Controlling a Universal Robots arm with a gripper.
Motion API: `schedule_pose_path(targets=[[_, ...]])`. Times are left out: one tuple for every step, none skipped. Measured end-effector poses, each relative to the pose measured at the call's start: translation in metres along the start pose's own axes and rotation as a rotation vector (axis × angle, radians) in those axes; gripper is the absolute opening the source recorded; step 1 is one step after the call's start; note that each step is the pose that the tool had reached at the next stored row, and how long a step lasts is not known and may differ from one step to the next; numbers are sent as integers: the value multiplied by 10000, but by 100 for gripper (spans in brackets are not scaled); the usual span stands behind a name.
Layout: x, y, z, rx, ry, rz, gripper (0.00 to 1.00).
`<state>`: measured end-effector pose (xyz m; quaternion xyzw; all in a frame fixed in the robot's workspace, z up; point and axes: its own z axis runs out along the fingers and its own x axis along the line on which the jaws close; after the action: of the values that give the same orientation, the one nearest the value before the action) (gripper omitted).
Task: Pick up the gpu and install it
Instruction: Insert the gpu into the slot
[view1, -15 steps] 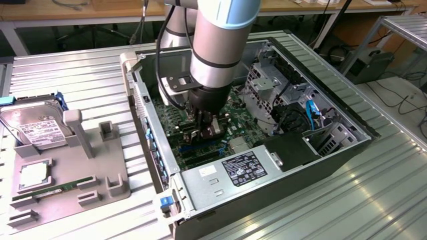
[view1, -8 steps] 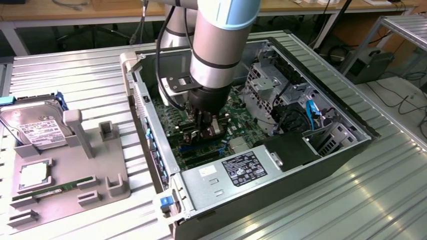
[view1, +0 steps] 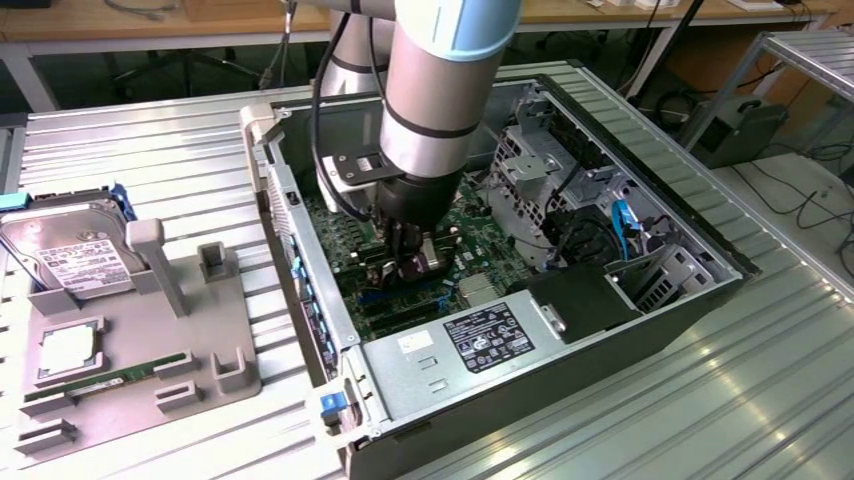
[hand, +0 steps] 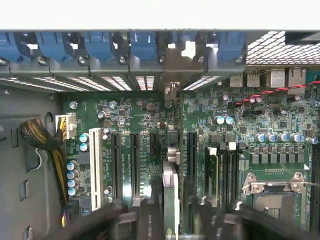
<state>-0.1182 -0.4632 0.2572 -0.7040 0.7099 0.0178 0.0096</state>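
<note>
The thin gpu (hand: 171, 200) stands edge-on, upright over the motherboard (hand: 280, 125) slots, clamped between the partly closed gripper (hand: 172, 217) fingers

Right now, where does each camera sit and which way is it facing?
Exterior view: off the arm, above, looking down on the open computer case, parts tray and the arm reaching inside.
Wrist view: on the wrist inside the case, facing the motherboard; the gripper holds the gpu edge-on.
Shared: motherboard, gpu, gripper.
</note>
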Motion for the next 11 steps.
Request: schedule_pose_path(targets=[[0, 0, -1, -2, 3, 1, 35], [0, 0, -2, -2, 4, 1, 35], [0, 0, -2, -2, 3, 0, 35], [0, 0, -2, -3, 4, 0, 35], [0, 0, -2, -2, 3, 0, 35], [0, 0, -7, -5, 7, 0, 35], [-1, 0, -26, -4, 7, 0, 35], [-2, 1, -52, -3, 5, 0, 35], [-3, 1, -98, -2, 5, 0, 35], [-5, 2, -137, -2, 3, 0, 35], [-6, 2, -172, -2, 4, 0, 35]])
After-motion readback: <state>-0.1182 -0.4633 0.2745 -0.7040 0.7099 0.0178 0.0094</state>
